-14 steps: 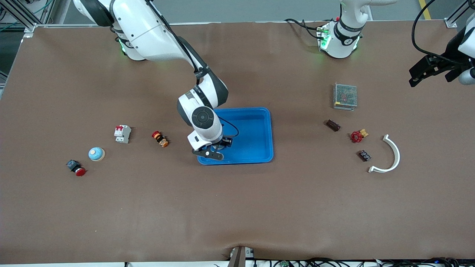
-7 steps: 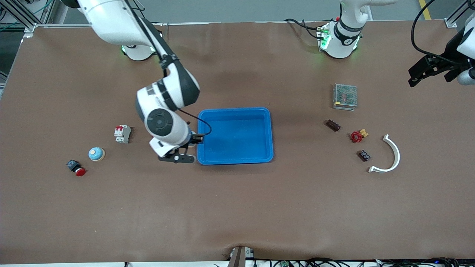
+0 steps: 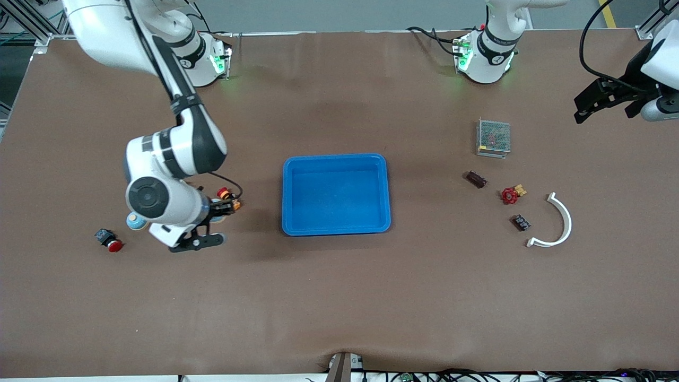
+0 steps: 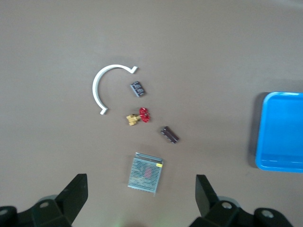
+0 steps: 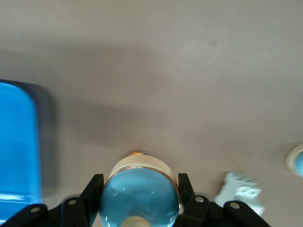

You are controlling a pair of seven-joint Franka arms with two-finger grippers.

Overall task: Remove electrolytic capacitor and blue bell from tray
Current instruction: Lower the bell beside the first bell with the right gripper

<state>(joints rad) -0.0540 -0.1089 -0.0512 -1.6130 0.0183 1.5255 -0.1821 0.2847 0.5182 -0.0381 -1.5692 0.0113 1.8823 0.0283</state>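
Blue and cream, the bell (image 5: 137, 194) is sitting clamped between the fingers of the right gripper (image 3: 204, 225), which is hanging over the brown table (image 3: 339, 297) toward the right arm's end. Just beside it we are seeing a second bell (image 3: 133, 222) and an orange button (image 3: 229, 197) lying on the cloth. The left gripper (image 3: 604, 101) is waiting over the left arm's end of the table, fingers spread wide. The blue tray (image 3: 336, 157) is lying mid-table, showing only its bare floor. Near the left arm a brown part (image 3: 476, 179) and a black part (image 3: 521, 222) are lying; we cannot tell which is the capacitor.
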